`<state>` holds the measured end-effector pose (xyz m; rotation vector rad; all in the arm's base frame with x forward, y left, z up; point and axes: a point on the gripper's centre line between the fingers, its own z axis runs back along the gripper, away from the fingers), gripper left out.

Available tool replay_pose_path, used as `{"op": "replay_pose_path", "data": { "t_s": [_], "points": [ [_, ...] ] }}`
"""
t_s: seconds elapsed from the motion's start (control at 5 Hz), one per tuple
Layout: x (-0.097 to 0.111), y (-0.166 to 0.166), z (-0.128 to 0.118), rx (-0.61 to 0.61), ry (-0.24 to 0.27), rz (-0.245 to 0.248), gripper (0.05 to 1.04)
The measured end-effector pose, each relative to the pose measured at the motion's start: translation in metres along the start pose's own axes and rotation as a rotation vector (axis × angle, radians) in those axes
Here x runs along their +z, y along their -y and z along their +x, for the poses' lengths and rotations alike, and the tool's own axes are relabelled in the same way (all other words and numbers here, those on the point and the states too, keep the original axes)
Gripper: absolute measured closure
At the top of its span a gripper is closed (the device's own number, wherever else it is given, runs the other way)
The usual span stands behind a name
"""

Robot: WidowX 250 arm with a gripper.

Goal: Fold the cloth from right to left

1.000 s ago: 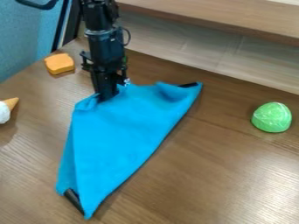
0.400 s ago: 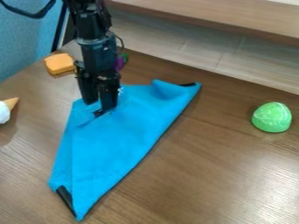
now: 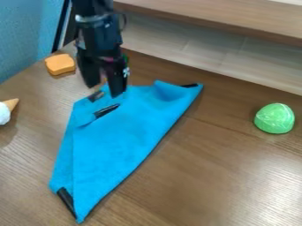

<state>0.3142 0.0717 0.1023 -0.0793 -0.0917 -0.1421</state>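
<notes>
The gripper (image 3: 104, 90) has let go of the cloth (image 3: 118, 132) and risen a little — a moment ago it was down at the cloth's upper-left end, and now it hangs just over that end, jaws apart with nothing between them. The dark strips (image 3: 107, 111) there have come into plain sight, lying close together. The cloth lies on the table (image 3: 230, 176), doubled into a rough triangle, its long slanting edge on the right; its lower tip has slid slightly left since the earliest view, but the shape has held through the release.

That suggests the right-to-left fold is essentially made, if not perfectly matched at the corners. What remains is likely just backing away — straight up and clear, since a low sideways move could catch the loose top layer and drag it open.
</notes>
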Motion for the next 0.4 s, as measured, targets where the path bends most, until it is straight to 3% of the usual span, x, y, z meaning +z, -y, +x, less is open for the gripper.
{"op": "replay_pose_path", "data": {
  "t_s": [0.2,0.4],
  "points": [
    [0.011,0.018,0.003,-0.001,-0.049,-0.004,0.084],
    [0.015,0.042,0.005,-0.006,-0.092,0.026,0.084]
  ]
}}
